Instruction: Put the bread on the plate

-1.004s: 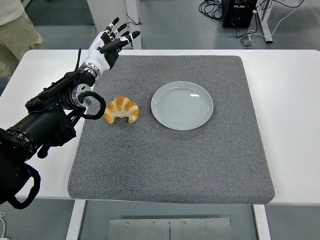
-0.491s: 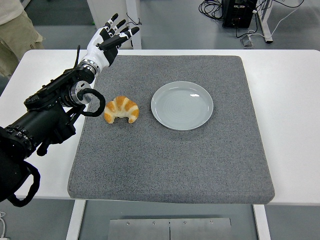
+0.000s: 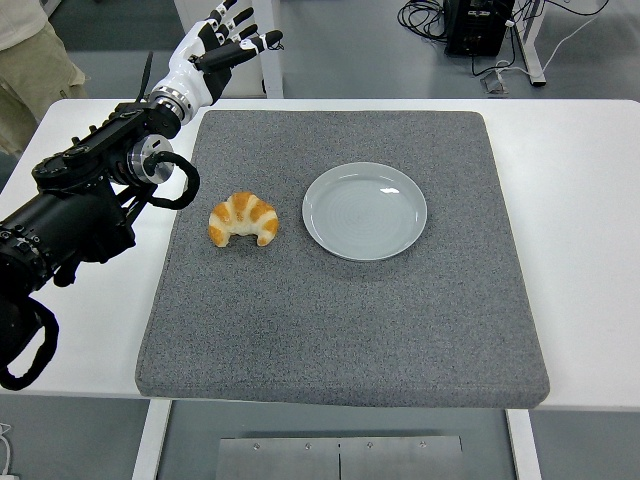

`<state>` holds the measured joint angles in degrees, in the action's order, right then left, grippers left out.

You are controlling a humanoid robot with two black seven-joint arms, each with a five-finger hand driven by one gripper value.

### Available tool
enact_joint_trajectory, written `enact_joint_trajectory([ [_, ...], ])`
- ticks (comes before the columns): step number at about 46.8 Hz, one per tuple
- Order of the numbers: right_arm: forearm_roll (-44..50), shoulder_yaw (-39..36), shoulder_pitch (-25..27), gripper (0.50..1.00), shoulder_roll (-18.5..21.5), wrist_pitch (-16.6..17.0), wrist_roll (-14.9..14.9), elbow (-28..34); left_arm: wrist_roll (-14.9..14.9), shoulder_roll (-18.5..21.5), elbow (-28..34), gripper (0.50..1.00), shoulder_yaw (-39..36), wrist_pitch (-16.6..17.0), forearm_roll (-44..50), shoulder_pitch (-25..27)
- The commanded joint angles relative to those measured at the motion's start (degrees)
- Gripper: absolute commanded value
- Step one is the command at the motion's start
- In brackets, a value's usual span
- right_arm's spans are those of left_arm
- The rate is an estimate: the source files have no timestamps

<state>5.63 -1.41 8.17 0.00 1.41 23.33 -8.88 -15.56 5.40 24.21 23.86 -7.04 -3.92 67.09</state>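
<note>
A golden croissant (image 3: 243, 219) lies on the grey mat (image 3: 340, 320), left of centre. To its right sits a round pale blue-grey plate (image 3: 364, 210) with nothing on it. My left hand (image 3: 222, 45) is raised over the table's far left edge, well beyond the croissant and apart from it. Its fingers (image 3: 262, 41) are spread and hold nothing. The black left arm (image 3: 80, 210) comes in from the left edge over the white table. My right arm does not show.
The white table (image 3: 580, 230) extends around the mat on all sides but the front. A person's trouser leg (image 3: 30, 60) stands at the top left corner. Cables and a black box (image 3: 480, 25) lie on the floor beyond the table.
My left hand has lifted and drawn back toward the far left, away from the croissant. The croissant and plate have not moved.
</note>
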Motion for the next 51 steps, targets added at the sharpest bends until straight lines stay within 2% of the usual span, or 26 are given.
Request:
enact_joint_trajectory([
  [1,0.0,0.0,0.0,1.0,0.0,0.0,0.0,0.0,-0.1,1.6,2.1,0.974,-3.2,0.1,-0.3,0.3],
  [14,0.0,0.0,0.0,1.0,0.0,0.0,0.0,0.0,0.0,9.0,12.9,0.974,-6.1,1.6,-5.5,1.0],
  [22,0.0,0.0,0.0,1.0,0.0,0.0,0.0,0.0,0.0,13.9,20.0,0.974,-6.1,2.0,-16.9,1.1],
  [30,0.0,0.0,0.0,1.0,0.0,0.0,0.0,0.0,0.4,19.0,28.5,0.974,-6.1,4.0,-27.3,0.9],
  [37,0.0,0.0,0.0,1.0,0.0,0.0,0.0,0.0,3.8,25.2,39.1,0.974,-6.1,5.3,-33.6,0.2],
  [42,0.0,0.0,0.0,1.0,0.0,0.0,0.1,0.0,6.9,27.6,41.9,0.974,-6.7,5.7,-40.5,0.1],
  [51,0.0,0.0,0.0,1.0,0.0,0.0,0.0,0.0,7.4,30.5,45.7,0.974,-10.1,5.8,-51.4,0.0],
])
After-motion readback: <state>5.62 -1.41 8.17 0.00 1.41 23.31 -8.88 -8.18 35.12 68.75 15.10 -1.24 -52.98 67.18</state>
